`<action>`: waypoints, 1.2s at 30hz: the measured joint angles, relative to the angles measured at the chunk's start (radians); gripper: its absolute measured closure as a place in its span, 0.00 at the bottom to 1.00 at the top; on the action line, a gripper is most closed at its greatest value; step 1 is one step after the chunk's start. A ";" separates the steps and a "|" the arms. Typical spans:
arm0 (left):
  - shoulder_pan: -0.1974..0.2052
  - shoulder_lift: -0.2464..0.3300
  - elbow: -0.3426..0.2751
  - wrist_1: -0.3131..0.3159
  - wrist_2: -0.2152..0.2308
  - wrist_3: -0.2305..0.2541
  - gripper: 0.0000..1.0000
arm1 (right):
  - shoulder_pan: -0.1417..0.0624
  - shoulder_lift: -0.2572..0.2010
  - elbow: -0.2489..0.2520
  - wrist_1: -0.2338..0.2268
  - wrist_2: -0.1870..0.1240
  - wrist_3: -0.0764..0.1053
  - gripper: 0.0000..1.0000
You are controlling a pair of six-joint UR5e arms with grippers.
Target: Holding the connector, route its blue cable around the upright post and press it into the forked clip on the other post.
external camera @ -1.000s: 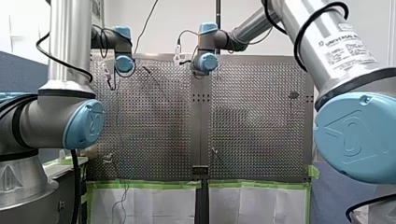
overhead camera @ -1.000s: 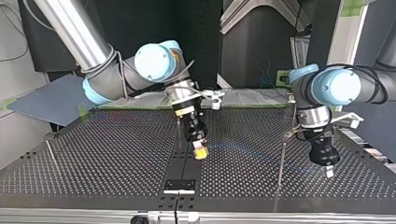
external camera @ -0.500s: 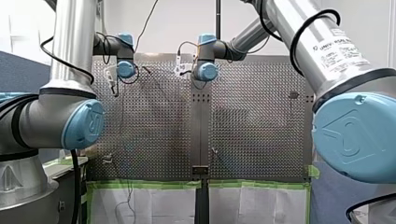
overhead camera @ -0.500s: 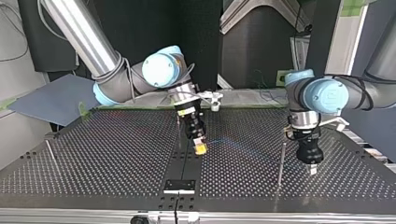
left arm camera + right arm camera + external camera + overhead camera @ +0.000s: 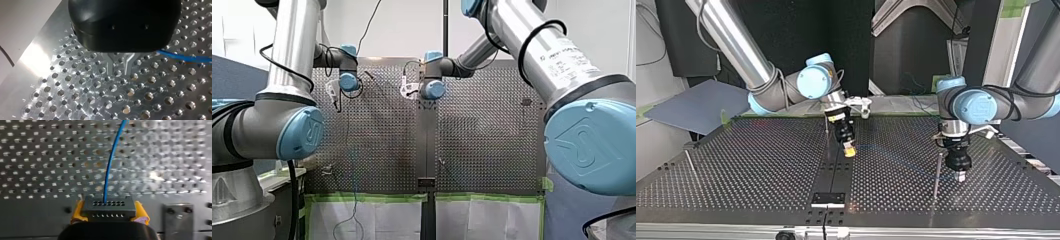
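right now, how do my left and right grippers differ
My right gripper has yellow pads; my left gripper has bare metal fingers. My right gripper is shut on the connector; my left gripper holds nothing, fingers slightly apart. Both hang over the perforated table.

Robotics lab cell, clearly: my left arm [image 5: 294, 60] and my right arm [image 5: 542, 55], silver tubes with light-blue joint caps, over a perforated silver metal table [image 5: 482, 130]; green masking tape [image 5: 372, 197] on its edge, thick black cable [image 5: 292, 200], dark panels [image 5: 846, 45] behind.
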 joint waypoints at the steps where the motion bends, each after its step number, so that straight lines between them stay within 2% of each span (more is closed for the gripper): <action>1: 0.000 0.000 0.000 0.000 0.000 -0.001 0.76 | -0.001 0.002 0.001 0.005 0.000 0.000 1.00; 2: 0.000 0.000 0.000 0.000 0.000 -0.002 0.54 | -0.001 0.003 0.001 0.010 0.000 -0.001 1.00; 3: -0.001 0.000 0.000 0.000 0.001 -0.003 0.45 | -0.002 0.004 0.002 0.014 0.000 -0.002 1.00; 4: -0.004 -0.004 0.000 -0.001 0.004 -0.003 0.45 | -0.003 0.005 0.005 0.019 0.001 -0.002 1.00; 6: -0.011 -0.013 0.000 -0.004 0.012 -0.002 0.27 | -0.005 0.005 0.010 0.023 0.002 -0.004 1.00; 7: -0.015 -0.021 0.000 -0.008 0.017 -0.002 0.27 | -0.007 0.005 0.015 0.024 0.002 -0.005 1.00; 9: -0.021 -0.034 0.000 -0.012 0.022 -0.001 0.19 | -0.010 0.005 0.026 0.025 0.003 -0.008 1.00; 16: -0.037 -0.080 0.000 -0.016 0.029 -0.007 0.19 | -0.020 0.005 0.082 -0.003 0.010 -0.014 1.00; 26: -0.049 -0.086 0.000 -0.027 0.024 -0.013 0.19 | -0.027 0.006 0.164 -0.083 0.029 -0.013 1.00; 36: -0.051 -0.086 0.000 -0.025 0.016 -0.013 0.19 | -0.027 0.007 0.252 -0.171 0.091 -0.022 1.00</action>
